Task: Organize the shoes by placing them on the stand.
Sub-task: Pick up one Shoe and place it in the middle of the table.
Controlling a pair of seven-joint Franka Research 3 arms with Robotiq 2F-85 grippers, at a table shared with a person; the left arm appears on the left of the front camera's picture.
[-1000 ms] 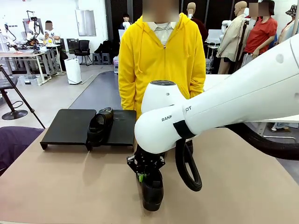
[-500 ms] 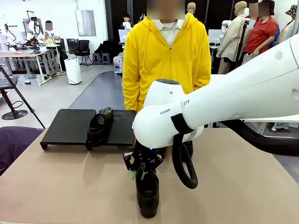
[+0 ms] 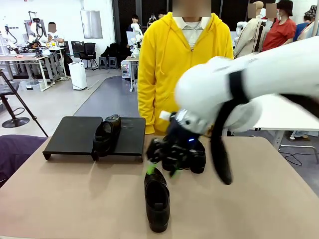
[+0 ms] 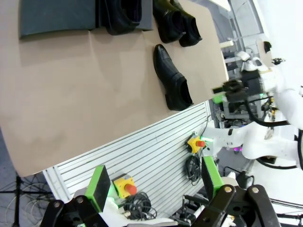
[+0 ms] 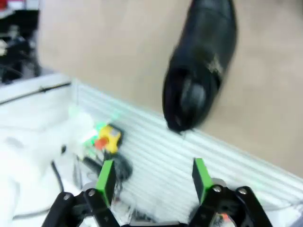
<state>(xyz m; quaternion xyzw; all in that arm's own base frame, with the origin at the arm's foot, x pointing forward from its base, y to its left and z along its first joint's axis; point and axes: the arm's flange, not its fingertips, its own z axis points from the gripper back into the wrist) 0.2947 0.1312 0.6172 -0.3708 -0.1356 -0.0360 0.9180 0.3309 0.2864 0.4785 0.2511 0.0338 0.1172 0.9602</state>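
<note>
- Shoes are split between stand and table: one shoe (image 3: 106, 133) is seen lying on the stand (image 3: 70, 134), near the join of its two panels, with its near end reaching the stand's front edge.
- A long pointed shoe (image 3: 157, 199) is laid flat on the table (image 3: 60, 199), close to the robot's edge and well apart from the stand.
- Two more shoes (image 4: 176, 22) are seen side by side on the table, just beside the end of the stand.
- The right gripper (image 3: 162, 171) is moving quickly, well above the table. Motion blur is present, but its fingers are spread apart and nothing is gripped between them.
- The left gripper (image 4: 154, 184) is raised high, out past the table's near edge. Its green pads (image 4: 98, 187) are set wide apart and nothing is held.
- A person in a yellow hoodie (image 3: 184, 64) is seen standing at the far side of the table.
</note>
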